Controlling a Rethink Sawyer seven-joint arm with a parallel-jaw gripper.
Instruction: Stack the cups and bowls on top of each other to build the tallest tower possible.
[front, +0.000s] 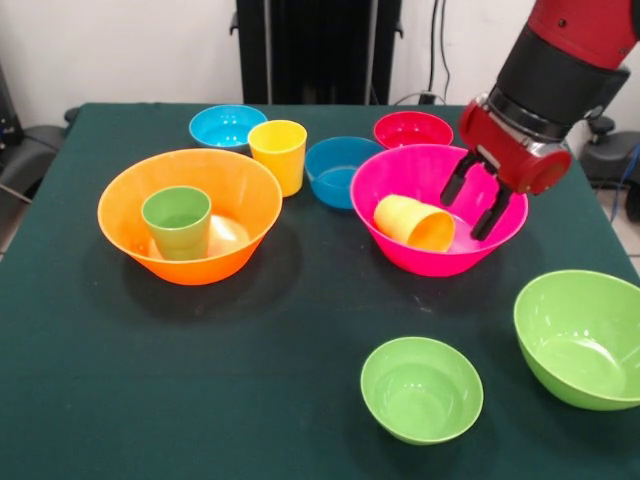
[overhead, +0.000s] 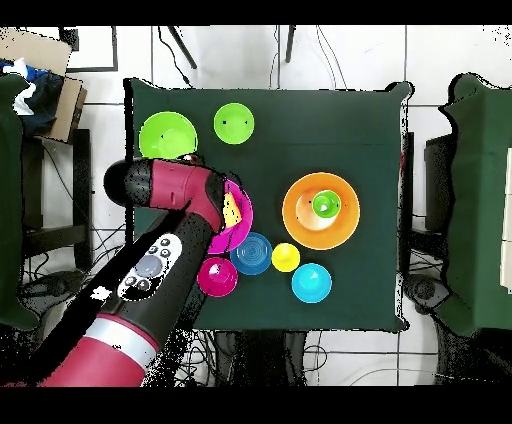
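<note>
A: Where's the gripper (front: 478, 203) sitting?

B: Over the pink bowl (front: 400, 170), on its right side in the front view. Jaws spread, nothing between them.

A: And the orange cup (front: 413, 222)?

B: On its side inside that bowl. Just left of the fingers, slightly nearer the camera. Mouth faces the camera and a bit right, base points back-left toward the bowl's left rim. So the long axis runs roughly diagonal, not upright.

A: Touching the fingers?

B: Can't tell from the front. Overhead doesn't help, the arm covers most of the bowl.

A: So the grasp?

B: My read: shift left, then close across the cup's body, not along it. It's round and lying on a curved floor, so it may roll.

A: Rest of the stack?

B: Green cup (front: 178, 222) stands upright in the orange bowl (front: 135, 190). Yellow cup (front: 278, 155) stands alone on the table. Nothing stacked higher yet.
</note>
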